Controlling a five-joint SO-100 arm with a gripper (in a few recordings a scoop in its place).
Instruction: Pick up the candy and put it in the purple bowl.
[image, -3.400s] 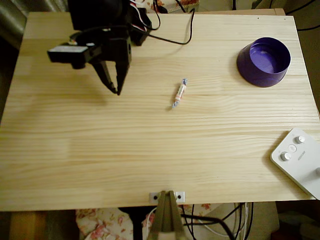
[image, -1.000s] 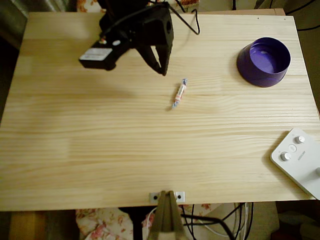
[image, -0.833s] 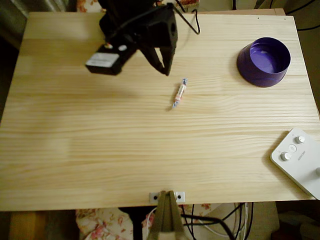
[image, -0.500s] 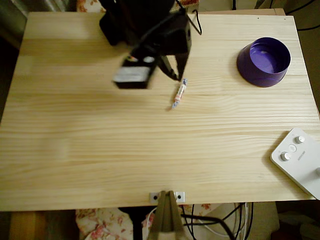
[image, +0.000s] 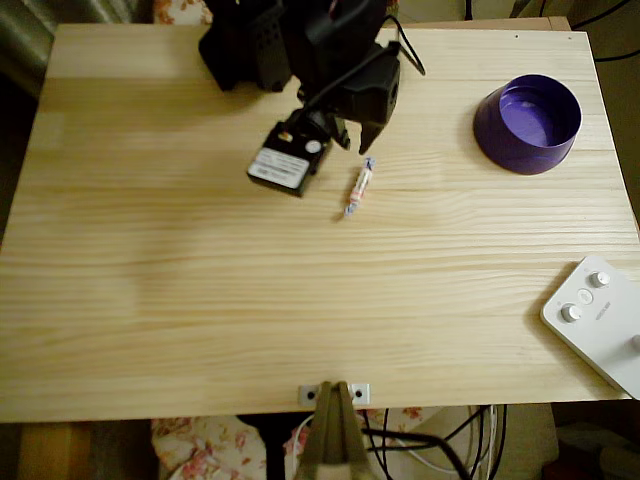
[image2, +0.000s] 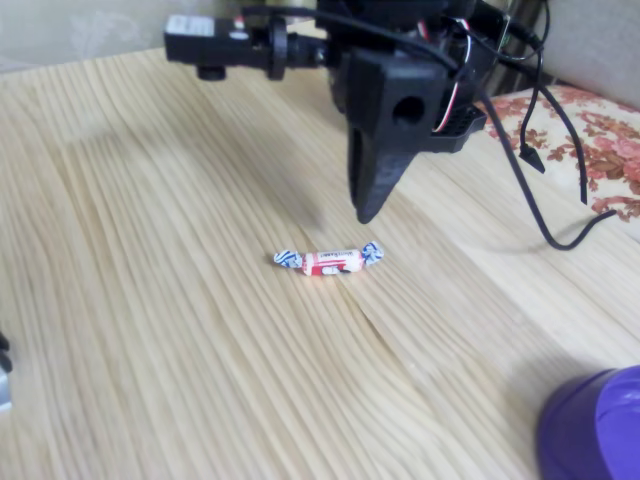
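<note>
On the pale pine-plank table (image: 150, 300), the black two-finger gripper (image: 366, 146) hangs at about twelve o'clock from the candy in the overhead view, its dark tip (image2: 367, 210) poised just above the wood and close beside the sweet without touching it in the fixed view; whether its fingers are spread or pressed together cannot be told. The small slim wrapped candy (image: 359, 186), whitish with red marks and bluish twisted ends, lies flat on the bare wood near the table's middle (image2: 331, 261). Well apart at roughly two o'clock from the candy sits the round, glossy deep-purple plastic bowl (image: 528, 123), upright, while a white plastic button box (image: 598, 320) lies at the table's four-o'clock corner.
</note>
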